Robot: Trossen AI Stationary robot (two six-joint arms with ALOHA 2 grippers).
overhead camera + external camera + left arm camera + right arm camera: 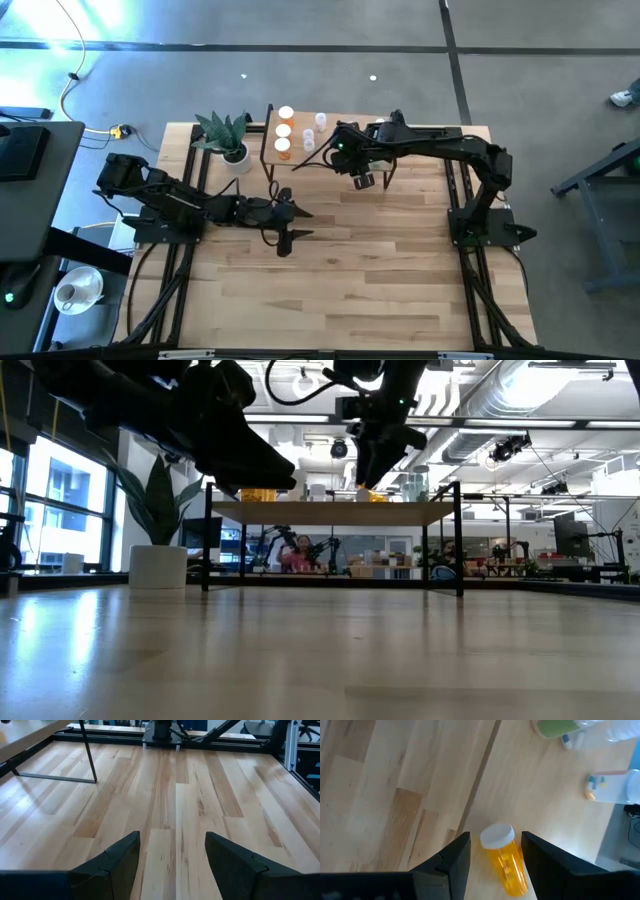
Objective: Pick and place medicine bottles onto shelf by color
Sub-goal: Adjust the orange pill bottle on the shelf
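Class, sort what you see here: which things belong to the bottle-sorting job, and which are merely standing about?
Belongs to the job:
- orange pill bottle with white cap, between the right gripper fingers
- orange white-capped bottles on the small light-wood shelf on black legs
- pale bottles beside them
- open left gripper, empty

Standing about:
- green plant in white pot

Bottles (284,129) stand on the shelf (345,124) (plant (227,134) beside it) behind the left arm.

My two arms are matte black, jointed links trailing thin black cables, each ending in a black claw, left claw (172,865) and right claw (495,857), with broad wedge-shaped fingers (112,865) that have notched inner edges.
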